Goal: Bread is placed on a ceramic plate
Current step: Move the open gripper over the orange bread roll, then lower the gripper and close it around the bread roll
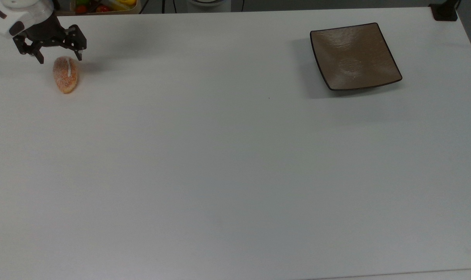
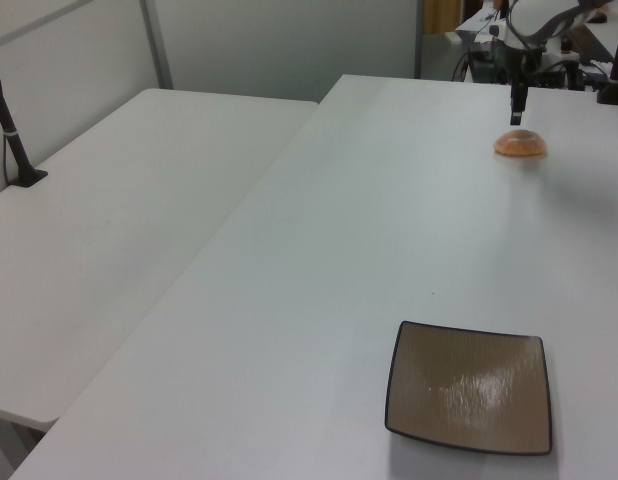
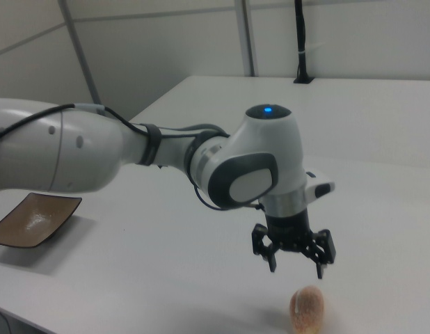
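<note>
The bread [image 1: 65, 74] is a small orange-tan bun with a white stripe, lying on the white table at the top view's far left; it also shows in the left view [image 2: 520, 144] and the right view [image 3: 307, 309]. My gripper [image 1: 60, 58] hangs open just above the bun's far end, its two black fingers spread wider than the bun, touching nothing. In the right view the gripper [image 3: 296, 268] hovers a little above the bun. The ceramic plate [image 1: 354, 56], square, glossy and brown, sits bare at the top view's upper right, and shows in the left view [image 2: 471, 386] and right view [image 3: 33, 219].
A wide stretch of white table [image 1: 220, 163] lies between bun and plate. A bin of colourful items [image 1: 103, 6] stands beyond the table's far edge near the gripper. A black post base [image 1: 445, 11] sits at the top view's upper right corner. A second table [image 2: 119, 210] adjoins in the left view.
</note>
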